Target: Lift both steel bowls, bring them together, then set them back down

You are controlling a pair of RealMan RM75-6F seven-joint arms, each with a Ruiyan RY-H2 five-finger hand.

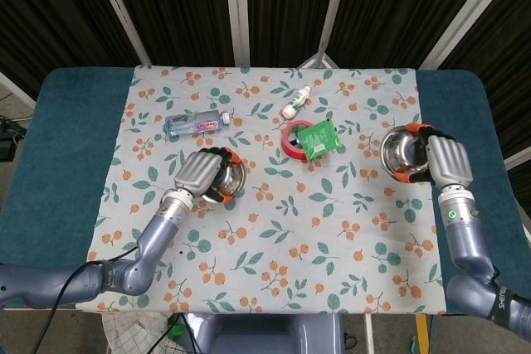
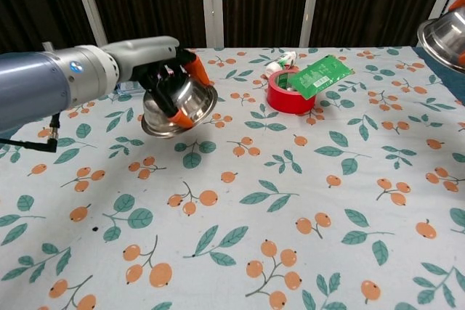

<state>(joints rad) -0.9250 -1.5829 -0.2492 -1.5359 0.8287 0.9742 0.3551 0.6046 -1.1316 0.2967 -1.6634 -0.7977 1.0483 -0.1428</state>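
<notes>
Now we hold both round steel bowls clear of the leaf-printed counter (image 1: 274, 230): our left hand (image 1: 199, 173) grips the tilted left bowl (image 2: 179, 104), our right hand (image 1: 446, 162) the right bowl (image 1: 402, 153), well apart. Closing that gap, we could lose the tilted bowl or clip the red tape roll (image 2: 289, 94) between them.

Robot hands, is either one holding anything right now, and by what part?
Both are. The left hand grips one steel bowl around its outer sides, lifted off the cloth and tilted. The right hand holds the other steel bowl around its outer sides.
</notes>
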